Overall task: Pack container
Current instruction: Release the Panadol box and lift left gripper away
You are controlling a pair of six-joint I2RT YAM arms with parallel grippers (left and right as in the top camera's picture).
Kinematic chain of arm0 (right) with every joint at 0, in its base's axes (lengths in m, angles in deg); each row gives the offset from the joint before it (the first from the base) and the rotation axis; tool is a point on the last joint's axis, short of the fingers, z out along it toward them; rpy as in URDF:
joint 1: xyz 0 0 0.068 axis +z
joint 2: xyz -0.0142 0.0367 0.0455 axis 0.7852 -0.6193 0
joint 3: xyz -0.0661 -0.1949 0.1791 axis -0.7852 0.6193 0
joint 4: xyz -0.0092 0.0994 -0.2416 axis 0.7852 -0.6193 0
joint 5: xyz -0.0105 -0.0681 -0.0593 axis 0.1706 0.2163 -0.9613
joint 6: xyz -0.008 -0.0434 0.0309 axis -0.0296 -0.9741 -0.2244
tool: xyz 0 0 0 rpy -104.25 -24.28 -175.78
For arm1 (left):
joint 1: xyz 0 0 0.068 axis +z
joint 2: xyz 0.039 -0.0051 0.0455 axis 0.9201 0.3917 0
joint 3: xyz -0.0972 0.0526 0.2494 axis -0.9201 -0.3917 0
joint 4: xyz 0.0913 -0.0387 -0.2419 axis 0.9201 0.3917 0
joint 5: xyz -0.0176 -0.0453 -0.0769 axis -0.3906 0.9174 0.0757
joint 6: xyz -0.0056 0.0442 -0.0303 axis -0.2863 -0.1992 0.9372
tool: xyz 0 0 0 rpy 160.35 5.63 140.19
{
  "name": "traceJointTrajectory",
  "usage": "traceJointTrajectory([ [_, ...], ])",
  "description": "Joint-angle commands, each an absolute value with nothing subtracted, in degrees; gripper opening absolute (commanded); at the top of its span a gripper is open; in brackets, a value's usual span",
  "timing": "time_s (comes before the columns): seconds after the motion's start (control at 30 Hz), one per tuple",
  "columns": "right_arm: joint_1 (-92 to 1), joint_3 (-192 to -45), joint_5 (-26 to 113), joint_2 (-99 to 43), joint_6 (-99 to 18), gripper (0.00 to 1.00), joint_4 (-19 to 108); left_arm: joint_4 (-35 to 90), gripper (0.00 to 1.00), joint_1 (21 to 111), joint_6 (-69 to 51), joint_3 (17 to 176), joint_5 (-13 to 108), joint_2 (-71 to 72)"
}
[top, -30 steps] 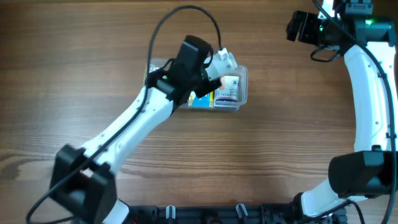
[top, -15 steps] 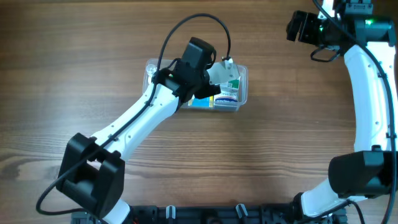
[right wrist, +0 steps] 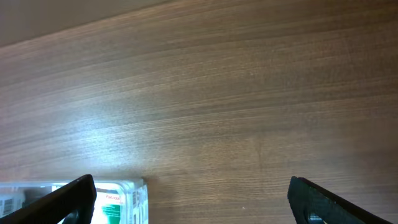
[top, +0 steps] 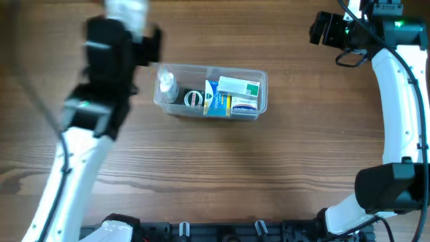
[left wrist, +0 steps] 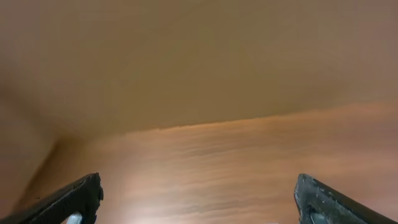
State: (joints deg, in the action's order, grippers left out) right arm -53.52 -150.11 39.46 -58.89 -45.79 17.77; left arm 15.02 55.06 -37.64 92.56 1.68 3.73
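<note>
The clear container (top: 263,75) sits at the middle of the table in the overhead view. It holds a small white bottle (top: 166,86) at its left end, a dark round tin (top: 195,98) and small boxes, the top one white and green (top: 238,87). My left gripper (top: 126,9) is blurred, high at the far left, away from the container; in its wrist view the jaws (left wrist: 198,199) are wide apart and empty over bare wood. My right gripper (top: 321,28) is at the far right, open and empty (right wrist: 193,199). The container's corner (right wrist: 127,199) shows low left in that view.
The wooden table (top: 282,161) surrounds the container. The right arm's white links (top: 403,101) run down the right edge. A black rail (top: 222,232) lies along the front edge.
My left arm has pulled off the container and swung up and to the far left, empty. The white and green box now lies in the container. The right arm has not moved.
</note>
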Motion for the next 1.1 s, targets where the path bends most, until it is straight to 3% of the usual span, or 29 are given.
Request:
traceJointTrajectory([
  [0.0,-53.5,-150.5,39.3,-58.8,-45.1,1.0,17.8,16.9,1.0,60.8,-30.6,93.1,0.0,3.6],
  [0.17,-53.5,-150.5,39.3,-58.8,-45.1,1.0,17.8,20.0,1.0,65.1,-30.7,93.1,0.0,4.1],
  [0.97,-53.5,-150.5,39.3,-58.9,-45.2,0.99,17.8,24.1,1.0,65.2,-30.7,93.1,0.0,4.1],
  [1.07,-53.5,-150.5,36.2,-53.3,-45.0,1.0,17.3,24.1,1.0,65.2,-30.7,93.1,0.0,4.1],
])
